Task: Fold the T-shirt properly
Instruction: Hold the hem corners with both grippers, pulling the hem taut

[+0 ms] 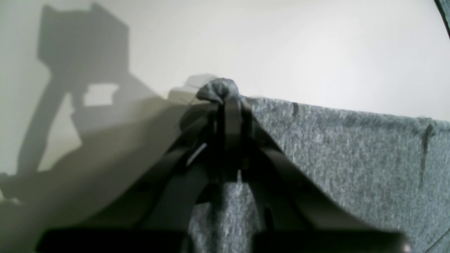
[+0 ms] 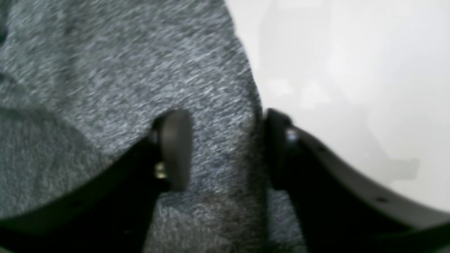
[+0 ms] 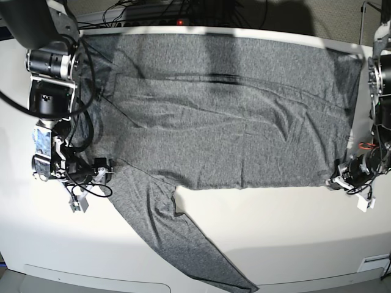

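Note:
The heather-grey T-shirt (image 3: pixel 232 122) lies spread flat across the white table (image 3: pixel 287 232), with one long sleeve (image 3: pixel 183 244) running toward the front edge. My left gripper (image 3: pixel 335 180) is at the shirt's front right corner. In the left wrist view it (image 1: pixel 225 96) is shut on a bunched corner of the fabric (image 1: pixel 351 158). My right gripper (image 3: pixel 101 166) is at the shirt's left side near the sleeve's root. In the right wrist view it (image 2: pixel 225 151) is open, its fingers (image 2: pixel 174 151) straddling the fabric's edge (image 2: pixel 105 70). No white tag shows.
Cables and a red light (image 3: pixel 180 22) sit along the table's back edge. Both arm bases stand at the table's left (image 3: pixel 52 67) and right (image 3: pixel 382 79) sides. Bare white table (image 1: pixel 281 42) shows in front of the shirt and beside both grippers (image 2: pixel 351 70).

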Robot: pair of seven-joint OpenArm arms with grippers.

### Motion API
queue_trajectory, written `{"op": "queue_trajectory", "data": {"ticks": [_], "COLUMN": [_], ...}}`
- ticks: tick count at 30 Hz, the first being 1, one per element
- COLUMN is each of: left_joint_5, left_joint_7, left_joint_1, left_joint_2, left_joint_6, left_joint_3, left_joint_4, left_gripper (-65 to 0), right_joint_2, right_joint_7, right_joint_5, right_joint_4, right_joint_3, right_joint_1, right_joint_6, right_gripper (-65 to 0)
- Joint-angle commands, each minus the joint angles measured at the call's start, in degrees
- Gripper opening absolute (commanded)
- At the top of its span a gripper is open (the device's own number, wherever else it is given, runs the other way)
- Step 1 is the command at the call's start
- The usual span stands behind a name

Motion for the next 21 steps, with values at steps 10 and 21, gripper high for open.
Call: {"op": "queue_trajectory", "data": {"ticks": [10, 21], "left_joint_5": [-0.7, -1.3], "left_joint_7": [-1.8, -1.2], "left_joint_1": [-1.7, -1.7], "left_joint_2": [-0.9, -1.0], "left_joint_6": [-0.5, -0.5], "left_joint_3": [-0.1, -0.1], "left_joint_4": [0.9, 1.1], "left_gripper": [-65.0, -65.0], "right_joint_2": [0.9, 0.9], "right_joint_7": [0.7, -3.7], "right_joint_5": [0.5, 0.5], "right_joint_4": [1.0, 4.3], "right_joint_3": [0.1, 0.1], "right_joint_1": [1.7, 1.7], "right_joint_6": [0.0, 0.0], "right_gripper": [-65.0, -65.0]}}
